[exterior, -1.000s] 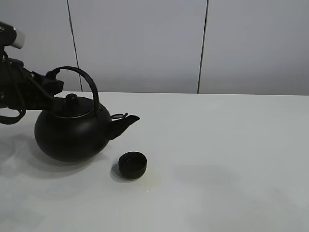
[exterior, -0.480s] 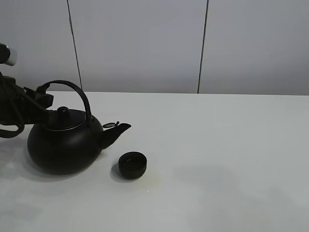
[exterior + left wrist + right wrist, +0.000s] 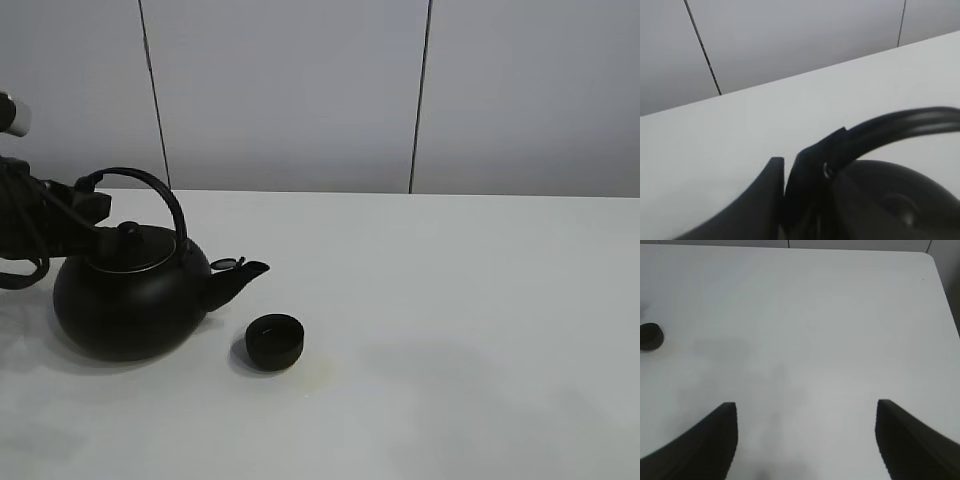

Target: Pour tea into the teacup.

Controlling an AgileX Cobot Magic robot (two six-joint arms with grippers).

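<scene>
The small black teacup [image 3: 275, 340] sits on the white table [image 3: 450, 300], just right of and below the spout of the big black kettle [image 3: 130, 295]. The kettle rests upright on the table at the left. My left gripper [image 3: 85, 195] is shut on the kettle's arched handle [image 3: 900, 125] at its left end. The teacup also shows in the right wrist view [image 3: 650, 336], far from my right gripper [image 3: 805, 440], which is open and empty over bare table. No tea stream is visible.
A grey panelled wall [image 3: 300, 90] stands behind the table. The table's far right corner [image 3: 930, 257] shows in the right wrist view.
The kettle has moved left and down, from held upright just above the table to upright on the table. The left gripper moved with it. The teacup has not moved.
</scene>
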